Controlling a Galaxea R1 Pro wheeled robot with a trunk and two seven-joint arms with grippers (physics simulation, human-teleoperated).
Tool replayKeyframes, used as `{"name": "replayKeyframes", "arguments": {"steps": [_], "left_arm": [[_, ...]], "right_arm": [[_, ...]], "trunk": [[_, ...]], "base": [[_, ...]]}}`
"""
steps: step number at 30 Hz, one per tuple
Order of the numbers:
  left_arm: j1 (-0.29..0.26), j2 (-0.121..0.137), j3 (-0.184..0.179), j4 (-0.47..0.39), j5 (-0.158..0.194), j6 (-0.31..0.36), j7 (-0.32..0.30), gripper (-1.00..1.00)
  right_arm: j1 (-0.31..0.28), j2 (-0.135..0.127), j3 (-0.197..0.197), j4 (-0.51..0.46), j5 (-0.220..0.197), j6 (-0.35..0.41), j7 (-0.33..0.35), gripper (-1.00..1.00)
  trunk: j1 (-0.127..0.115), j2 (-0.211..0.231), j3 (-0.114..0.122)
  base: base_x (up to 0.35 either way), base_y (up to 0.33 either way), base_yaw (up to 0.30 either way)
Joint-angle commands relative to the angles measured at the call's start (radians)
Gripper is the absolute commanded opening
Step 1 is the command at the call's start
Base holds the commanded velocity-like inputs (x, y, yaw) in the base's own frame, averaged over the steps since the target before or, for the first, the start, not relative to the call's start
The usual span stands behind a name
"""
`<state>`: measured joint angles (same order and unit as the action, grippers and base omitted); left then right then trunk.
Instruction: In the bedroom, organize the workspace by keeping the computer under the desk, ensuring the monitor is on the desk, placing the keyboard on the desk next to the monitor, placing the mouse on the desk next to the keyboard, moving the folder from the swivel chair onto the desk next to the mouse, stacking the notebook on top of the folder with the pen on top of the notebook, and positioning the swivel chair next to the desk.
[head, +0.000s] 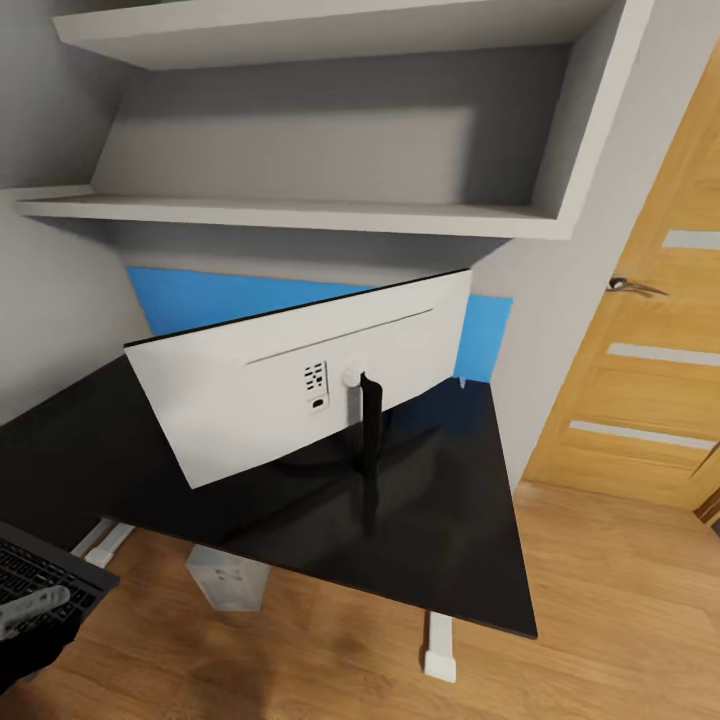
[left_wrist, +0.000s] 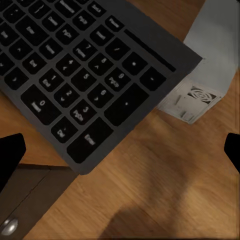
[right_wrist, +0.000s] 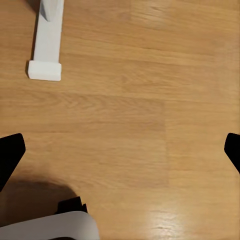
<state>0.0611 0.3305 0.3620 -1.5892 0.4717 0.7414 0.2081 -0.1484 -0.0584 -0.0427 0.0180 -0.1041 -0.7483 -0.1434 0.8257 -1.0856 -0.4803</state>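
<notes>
1. The step in hand looks like bringing the keyboard (head: 40, 585) to the desk (head: 440, 540): in the head view it sits at the lower left of the frame, off the desk's near edge, with the left gripper (head: 30, 612) over it
2. Whether that claw actually clamps the keyboard I cannot tell; in the left wrist view its dark fingertips (left_wrist: 10, 157) stand far apart at the frame's two sides, the keyboard filling the upper left
3. The right gripper's fingertips (right_wrist: 11, 152) are likewise spread wide, holding nothing, above bare wooden floor (right_wrist: 150, 100) and a white desk foot (right_wrist: 46, 50)
4. The monitor (head: 300, 385) stands mid-frame on the desk, white back towards the camera, slim black stand reflected in the top; the computer (head: 225, 578) sits under the desk, lower left of centre
5. Next, I judge, the keyboard must be lifted over the edge and laid flat beside the monitor
6. Glossy black desktop, matte black keys, perforated silver tower case, warm plank floor, blue back panel (head: 190, 295)
</notes>
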Motion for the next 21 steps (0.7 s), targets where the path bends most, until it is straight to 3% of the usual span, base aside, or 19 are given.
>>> {"name": "replayKeyframes", "arguments": {"steps": [1,7,10,16,21], "left_arm": [[0.0,0.001,-0.004,-0.003,0.011,0.004,0.008,1.0],[-0.012,0.005,-0.012,-0.019,0.011,0.008,0.008,1.0],[-0.056,0.006,-0.013,-0.027,0.012,0.031,0.009,1.0],[-0.177,0.005,-0.014,-0.03,0.012,0.17,0.012,1.0],[-0.249,0.003,-0.015,-0.03,0.011,0.199,0.016,1.0]], "right_arm": [[-0.001,0.0,-0.003,0.002,-0.003,-0.005,0.004,1.0],[-0.001,0.0,-0.003,0.002,-0.003,-0.005,0.005,1.0],[-0.001,0.0,-0.003,0.002,-0.003,-0.005,0.005,1.0],[-0.001,0.0,-0.003,0.002,-0.002,-0.005,0.005,1.0],[-0.001,0.0,-0.002,0.002,-0.002,-0.005,0.005,1.0]], "trunk": [[0.0,-0.001,-0.001],[0.0,-0.001,-0.001],[0.0,-0.001,-0.001],[0.0,-0.001,-0.001],[0.0,-0.001,-0.001]], "base": [[0.0,0.0,0.016],[0.0,0.0,0.006],[0.0,0.0,0.0],[0.0,0.0,0.0],[0.0,0.0,0.0]]}}
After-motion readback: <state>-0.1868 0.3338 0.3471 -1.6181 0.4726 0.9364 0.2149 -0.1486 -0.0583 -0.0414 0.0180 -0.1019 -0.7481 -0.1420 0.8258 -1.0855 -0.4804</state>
